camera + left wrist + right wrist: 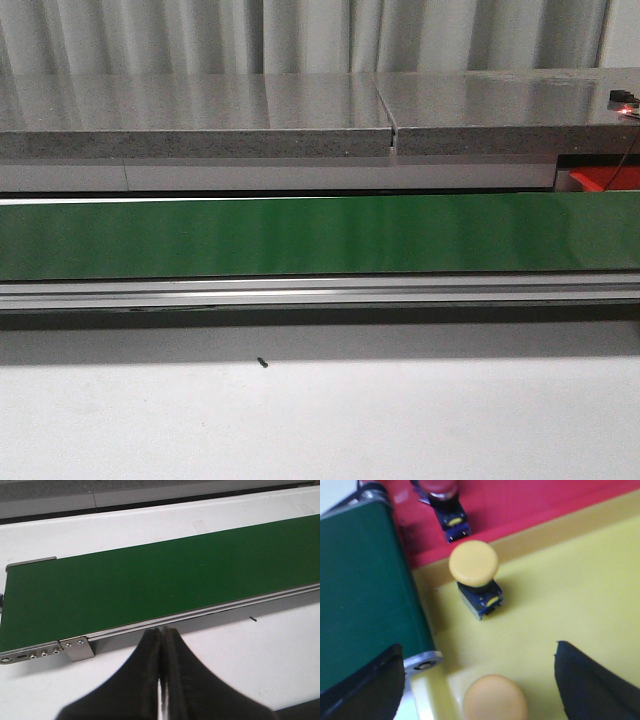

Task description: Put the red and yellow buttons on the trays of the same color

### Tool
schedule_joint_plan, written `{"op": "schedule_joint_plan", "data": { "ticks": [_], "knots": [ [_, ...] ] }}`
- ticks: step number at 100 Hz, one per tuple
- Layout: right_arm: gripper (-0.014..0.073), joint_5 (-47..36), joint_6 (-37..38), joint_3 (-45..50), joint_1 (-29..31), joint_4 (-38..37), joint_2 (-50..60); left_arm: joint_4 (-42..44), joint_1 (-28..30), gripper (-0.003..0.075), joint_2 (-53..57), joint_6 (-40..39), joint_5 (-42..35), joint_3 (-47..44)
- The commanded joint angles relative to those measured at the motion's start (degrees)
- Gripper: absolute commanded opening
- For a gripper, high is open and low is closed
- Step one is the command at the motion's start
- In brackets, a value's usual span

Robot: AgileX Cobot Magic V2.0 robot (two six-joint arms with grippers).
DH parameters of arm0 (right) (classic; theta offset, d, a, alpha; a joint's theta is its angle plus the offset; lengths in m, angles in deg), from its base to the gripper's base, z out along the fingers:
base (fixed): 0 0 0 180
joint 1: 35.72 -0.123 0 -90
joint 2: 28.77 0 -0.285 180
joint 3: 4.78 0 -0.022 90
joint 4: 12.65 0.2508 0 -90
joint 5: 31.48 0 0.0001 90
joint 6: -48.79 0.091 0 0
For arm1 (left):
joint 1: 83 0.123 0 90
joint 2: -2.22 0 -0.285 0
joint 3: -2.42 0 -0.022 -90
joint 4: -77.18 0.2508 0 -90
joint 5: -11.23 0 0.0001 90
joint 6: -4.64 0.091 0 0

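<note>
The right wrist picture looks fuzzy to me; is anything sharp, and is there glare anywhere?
Right wrist view: the yellow button is fairly sharp, the nearer one blurred, as are the tool's dark fingers. Front view: a pale sheen runs along the green belt.

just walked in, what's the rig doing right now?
Sorting buttons by colour off a green conveyor belt, which shows no buttons in the front view. The right pincer is open over the yellow tray, where two yellow buttons already lie. A red button sits in the red tray. The left pincer is shut, holding nothing, near the belt's end.
</note>
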Motion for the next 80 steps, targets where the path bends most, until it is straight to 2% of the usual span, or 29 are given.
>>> {"op": "schedule_joint_plan", "data": {
  "ticks": [1, 16, 23, 33, 45, 54, 80],
  "knots": [
    [0.061, -2.4, -1.4, -1.3, -2.3, -0.7, 3.8, -1.8, -0.5, -0.002, -0.2, -0.2, -3.4, 1.4],
    [0.0601, -1.7, -1.7, -1.8, -8.8, -1.8, 7.8, -1.8, -0.5, -0.002, -0.2, -0.2, -3.4, 1.4],
    [0.054, -1.0, -1.7, -2.1, -11.7, -2.6, 9.4, -1.8, -0.5, -0.002, -0.2, -0.2, -3.4, 1.4],
    [0.0353, -0.3, -1.7, -2.1, -14.8, -2.7, 11.2, -1.8, -0.5, -0.002, -0.2, -0.2, -3.4, 1.4],
    [0.0051, -0.4, -1.7, -2.1, -16.6, -2.7, 12.5, -1.8, -0.5, -0.002, -0.2, -0.2, -3.4, 1.4],
    [-0.0101, 0.4, -1.7, -2.1, -16.7, -2.7, 13.0, -1.8, -0.5, -0.002, -0.2, -0.2, -3.4, 1.4],
    [-0.0091, 6.0, -1.7, -2.1, -19.3, -3.0, 14.3, -1.8, -0.5, -0.002, -0.2, -0.2, -3.4, 1.4]
  ]
}}
